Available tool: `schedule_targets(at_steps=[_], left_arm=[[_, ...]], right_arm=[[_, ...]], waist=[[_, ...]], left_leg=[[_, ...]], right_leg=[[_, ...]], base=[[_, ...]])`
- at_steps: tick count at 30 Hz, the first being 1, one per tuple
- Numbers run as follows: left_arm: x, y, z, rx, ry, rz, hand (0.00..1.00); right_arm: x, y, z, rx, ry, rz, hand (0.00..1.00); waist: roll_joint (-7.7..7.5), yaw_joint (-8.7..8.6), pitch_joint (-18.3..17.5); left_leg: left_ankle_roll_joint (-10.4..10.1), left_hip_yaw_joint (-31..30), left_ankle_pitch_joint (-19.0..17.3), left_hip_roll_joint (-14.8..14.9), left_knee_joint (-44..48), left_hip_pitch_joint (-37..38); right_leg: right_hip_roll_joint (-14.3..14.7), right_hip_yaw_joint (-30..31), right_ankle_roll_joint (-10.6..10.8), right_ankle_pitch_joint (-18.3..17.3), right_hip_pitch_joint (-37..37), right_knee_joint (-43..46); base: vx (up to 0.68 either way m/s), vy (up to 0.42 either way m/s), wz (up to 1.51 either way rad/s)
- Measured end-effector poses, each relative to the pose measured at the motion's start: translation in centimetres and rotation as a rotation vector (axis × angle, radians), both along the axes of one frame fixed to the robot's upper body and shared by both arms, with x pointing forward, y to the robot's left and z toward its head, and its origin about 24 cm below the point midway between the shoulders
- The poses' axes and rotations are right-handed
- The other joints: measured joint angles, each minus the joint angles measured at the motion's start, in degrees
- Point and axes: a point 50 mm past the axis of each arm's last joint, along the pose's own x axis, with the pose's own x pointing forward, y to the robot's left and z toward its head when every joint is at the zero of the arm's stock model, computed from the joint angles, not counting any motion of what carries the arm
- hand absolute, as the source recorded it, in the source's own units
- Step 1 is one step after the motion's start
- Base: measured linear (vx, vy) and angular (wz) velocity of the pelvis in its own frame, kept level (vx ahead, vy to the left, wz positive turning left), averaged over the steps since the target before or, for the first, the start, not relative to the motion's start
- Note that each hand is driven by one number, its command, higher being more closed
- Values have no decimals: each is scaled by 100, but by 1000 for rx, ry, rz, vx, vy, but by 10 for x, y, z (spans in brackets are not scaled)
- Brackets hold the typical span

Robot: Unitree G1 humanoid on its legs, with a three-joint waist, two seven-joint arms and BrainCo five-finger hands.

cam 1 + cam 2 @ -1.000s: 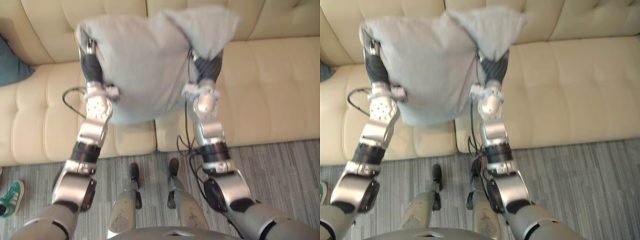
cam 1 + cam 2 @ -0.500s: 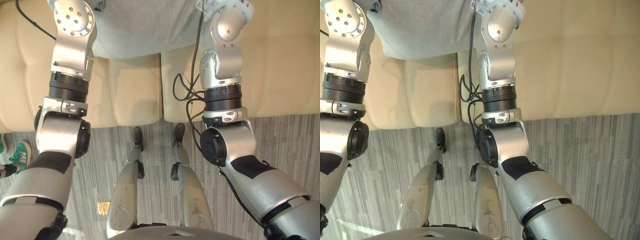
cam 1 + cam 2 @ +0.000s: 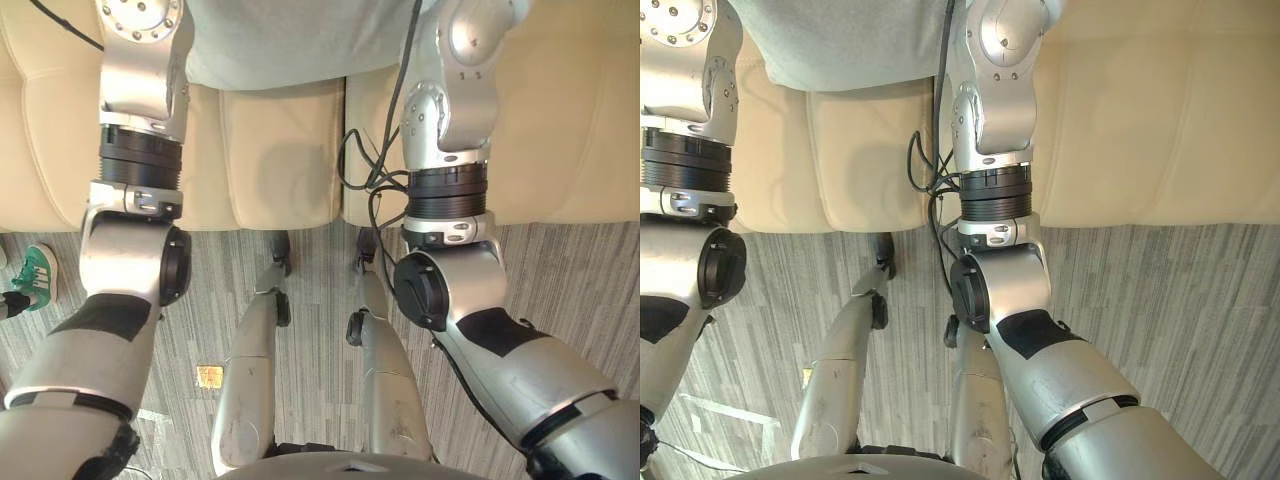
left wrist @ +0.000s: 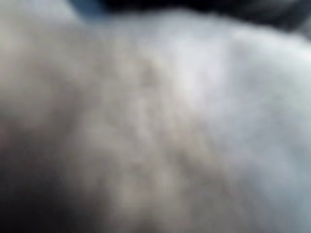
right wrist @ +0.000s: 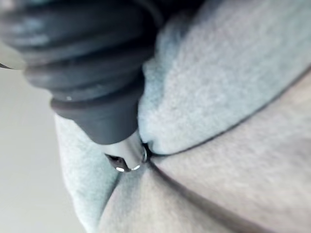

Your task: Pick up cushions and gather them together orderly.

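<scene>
A light grey fabric cushion [image 3: 290, 45] sits between the robot's two raised arms, over the seat of a cream tufted sofa [image 3: 270, 160] that stands on grey striped carpet [image 3: 560, 270]. The right robot hand [image 5: 87, 63] presses its dark ribbed cover into the cushion's cloth; whether it grips cannot be told. The left robot hand [image 4: 218, 5] lies close against the fabric, its grip equally unclear. A green sneaker [image 3: 35, 272] rests on the carpet, far left.

No legible text or numbers
</scene>
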Motion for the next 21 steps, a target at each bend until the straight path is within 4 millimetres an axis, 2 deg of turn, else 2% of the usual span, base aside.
schedule_targets(at_steps=[4, 8, 12, 15, 18, 19, 21], left_arm=[[0, -3, -2, -40, 13, -7, 0], [-4, 3, 2, -68, 4, 5, 0], [-9, 13, 8, 11, -2, 92, 0], [-12, 22, 12, 31, -3, 130, 0], [-11, 29, 21, 43, 7, 137, 0], [-8, 35, 24, 35, 26, 139, 0], [-7, 45, 25, 15, 42, 133, 0]], right_arm=[[-1, -9, -4, 58, -1, -9, 0], [-2, -12, -7, 64, -9, -16, 0], [3, -23, -29, 68, 40, -52, 0], [6, -29, -33, 65, 57, -69, 0], [9, -49, -30, 71, 53, -85, 0], [15, -60, -27, 70, 73, -98, 0], [18, -69, -21, 89, 79, -81, 0]], waist=[[0, 15, 0], [-1, 3, -1], [-3, -12, -2], [-3, -37, -2], [-7, -53, -4], [-7, -64, -4], [-7, -89, -4]], left_leg=[[-3, -48, -2, 53, 124, -110], [-13, -35, -12, 80, 188, -119], [1, -10, -170, 225, 559, -261], [9, 34, -239, 289, 730, -314], [18, 22, -299, 374, 937, -408], [22, 25, -304, 396, 988, -426], [20, 33, -316, 420, 1052, -444]], right_leg=[[43, -60, 0, 0, -31, 1], [55, -51, -1, 0, -30, 1], [150, -14, -14, 11, -29, 1], [189, 60, -15, 11, -30, 1], [255, 60, -40, 31, -30, 1], [267, 61, -50, 39, -30, 1], [276, 61, -51, 41, -30, 1]], base=[[-41, 9, 3], [-45, -2, -5], [-62, -8, -14], [-67, -12, -15], [-70, -16, -11], [-73, -17, -6], [-70, -19, -8]])
